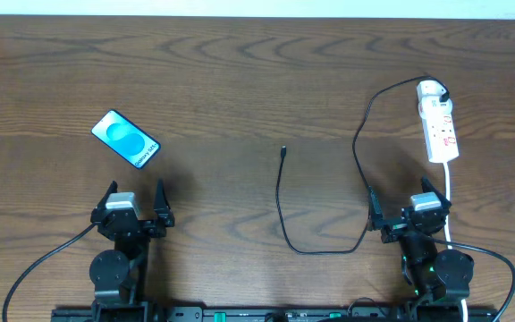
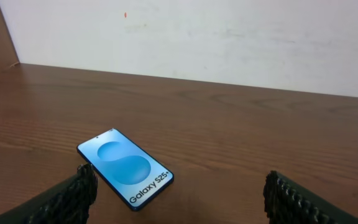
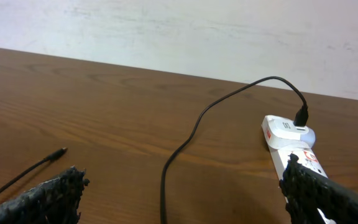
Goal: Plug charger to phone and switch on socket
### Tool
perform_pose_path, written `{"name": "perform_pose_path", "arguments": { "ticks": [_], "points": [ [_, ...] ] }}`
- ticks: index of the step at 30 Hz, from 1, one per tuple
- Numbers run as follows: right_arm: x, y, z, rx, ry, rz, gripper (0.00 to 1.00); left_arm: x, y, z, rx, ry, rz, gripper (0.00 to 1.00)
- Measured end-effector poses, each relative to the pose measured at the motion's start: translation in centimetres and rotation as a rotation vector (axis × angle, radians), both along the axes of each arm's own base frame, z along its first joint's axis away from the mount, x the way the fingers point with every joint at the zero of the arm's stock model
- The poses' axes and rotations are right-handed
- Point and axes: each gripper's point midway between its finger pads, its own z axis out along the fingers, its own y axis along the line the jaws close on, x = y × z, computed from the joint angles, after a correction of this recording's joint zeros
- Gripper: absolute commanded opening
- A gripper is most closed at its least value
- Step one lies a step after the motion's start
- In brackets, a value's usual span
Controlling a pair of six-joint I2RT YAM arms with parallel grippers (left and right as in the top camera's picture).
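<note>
The phone (image 1: 126, 139) lies face up at the left, its blue screen lit; the left wrist view shows the phone (image 2: 125, 168) just ahead of my left fingers. My left gripper (image 1: 133, 199) stands open on the near side of it, empty. The charger cable (image 1: 286, 219) loops across the middle, its connector tip (image 1: 282, 152) lying free on the wood. Its white plug head (image 1: 432, 90) sits in the far end of the socket (image 1: 441, 130), a white power strip at the right. My right gripper (image 1: 405, 207) is open and empty, near the strip's near end. The cable (image 3: 185, 146) runs below its fingers.
The strip's white cord (image 1: 450, 201) runs down past my right arm towards the table's front edge. A pale wall (image 2: 229, 37) rises behind the brown wooden table (image 1: 240, 80). Black arm cables trail at the front left and right.
</note>
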Motion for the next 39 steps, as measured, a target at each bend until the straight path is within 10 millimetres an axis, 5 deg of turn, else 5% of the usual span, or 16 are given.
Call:
{"name": "perform_pose_path", "arguments": {
  "ticks": [39],
  "points": [
    [0.0, 0.01, 0.0, 0.0, 0.0, 0.0, 0.99, 0.1, 0.01, -0.13, -0.016, 0.007, 0.002, 0.88]
  ]
}}
